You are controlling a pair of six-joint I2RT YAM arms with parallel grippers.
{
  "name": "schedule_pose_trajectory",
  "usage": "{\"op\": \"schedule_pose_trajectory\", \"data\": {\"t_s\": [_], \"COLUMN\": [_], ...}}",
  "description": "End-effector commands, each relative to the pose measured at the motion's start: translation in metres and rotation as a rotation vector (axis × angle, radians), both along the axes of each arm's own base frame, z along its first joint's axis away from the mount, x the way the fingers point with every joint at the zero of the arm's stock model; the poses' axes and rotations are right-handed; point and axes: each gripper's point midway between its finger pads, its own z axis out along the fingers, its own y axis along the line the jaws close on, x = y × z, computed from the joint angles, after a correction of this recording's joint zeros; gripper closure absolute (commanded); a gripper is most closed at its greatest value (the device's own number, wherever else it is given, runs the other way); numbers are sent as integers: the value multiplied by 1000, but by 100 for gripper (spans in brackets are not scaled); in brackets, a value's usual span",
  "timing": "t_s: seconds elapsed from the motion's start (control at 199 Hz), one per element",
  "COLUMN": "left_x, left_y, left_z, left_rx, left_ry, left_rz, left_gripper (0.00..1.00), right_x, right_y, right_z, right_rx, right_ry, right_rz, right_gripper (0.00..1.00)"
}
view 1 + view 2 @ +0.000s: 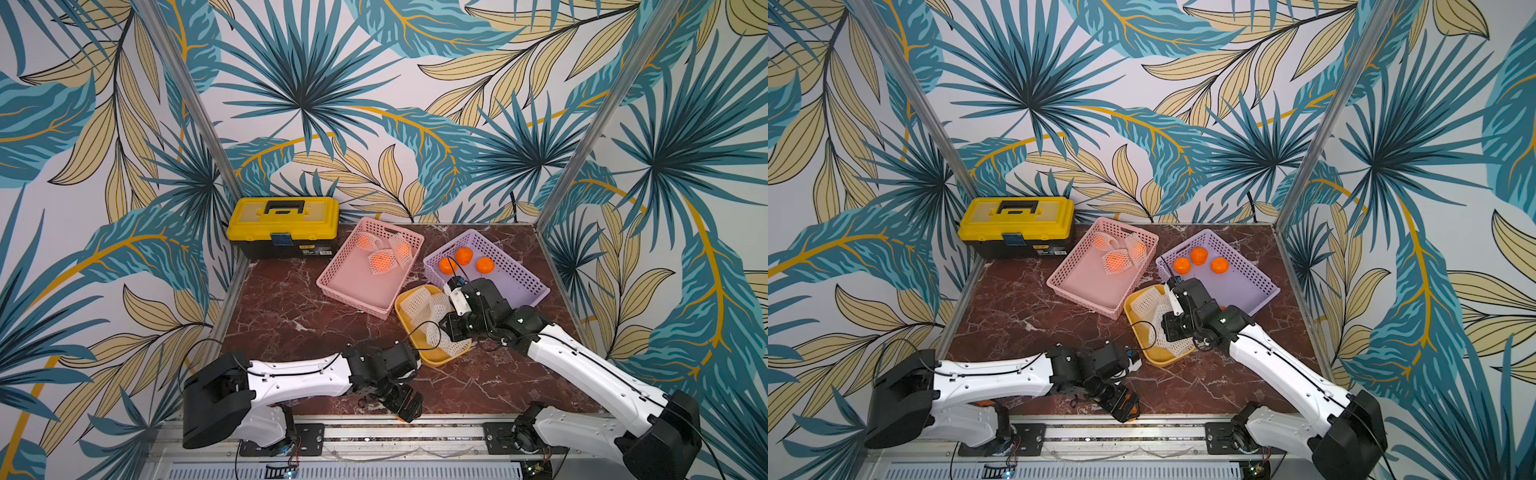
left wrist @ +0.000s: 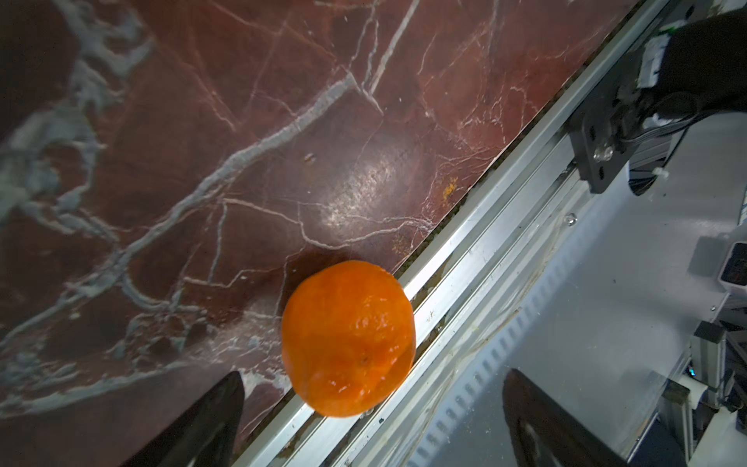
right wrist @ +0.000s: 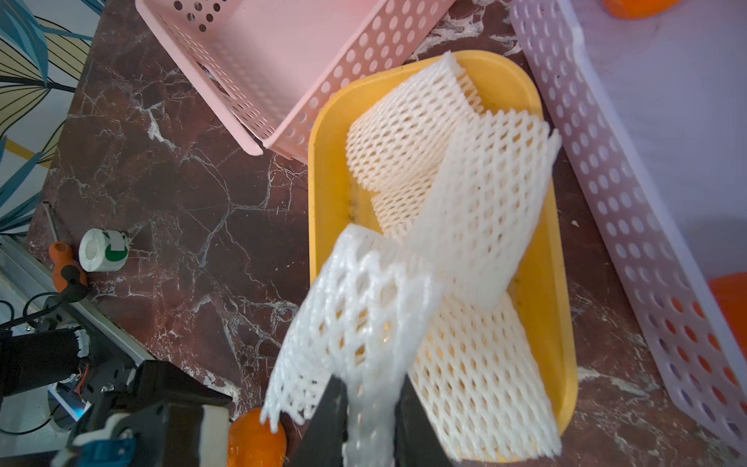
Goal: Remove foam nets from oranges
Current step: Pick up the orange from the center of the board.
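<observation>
Foam net (image 3: 364,315), nipped in right tool (image 3: 370,382) over yellow tray (image 3: 323,226), likely awaits release; left tool (image 2: 374,375), jaws apart, faces bare orange (image 2: 347,335).

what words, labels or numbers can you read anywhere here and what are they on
No text can be read in any view.
Label strip on the front of the yellow toolbox: print too small and blurred.
Green mark on the white tape roll: partly hidden, not legible.

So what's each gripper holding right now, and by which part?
Right gripper pinches a foam net by one end over the yellow tray; left gripper open, holding nothing.
</observation>
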Motion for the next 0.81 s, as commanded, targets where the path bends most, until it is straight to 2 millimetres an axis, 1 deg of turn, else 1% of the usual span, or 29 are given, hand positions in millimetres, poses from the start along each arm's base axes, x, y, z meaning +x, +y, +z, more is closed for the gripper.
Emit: {"op": "schedule_pose_trajectory", "data": {"t_s": [0.0, 0.116, 0.252, 0.383, 0.524, 0.564, 0.705, 0.801], "left_x": [3, 7, 10, 11, 13, 14, 19, 22], "left_y": [-6, -6, -4, -4, -3, -3, -3, -3], "left_z": [-2, -9, -15, -21, -25, -25, -23, -22], "left_rx": [26, 58, 85, 107, 127, 128, 123, 113], "left_ry": [-35, -50, -56, -57, -68, -74, -101, -110], "left_rz": [-15, 1, 25, 44, 66, 71, 92, 104], "left_gripper": [0, 0, 0, 5, 17, 22, 38, 48], "right_x": [0, 3, 14, 22, 24, 25, 25, 24], "right_y": [-6, -2, -3, 6, 17, 18, 16, 12], "right_z": [5, 3, -4, -11, -18, -20, -35, -45], "right_rx": [-23, -33, -52, -1, 41, 39, -14, -55], "right_ry": [1, 20, 27, 55, 77, 80, 106, 130], "right_rz": [-2, 16, -18, -18, 15, 23, 45, 50], "right_gripper": [75, 72, 69, 68, 67, 66, 62, 61]}}
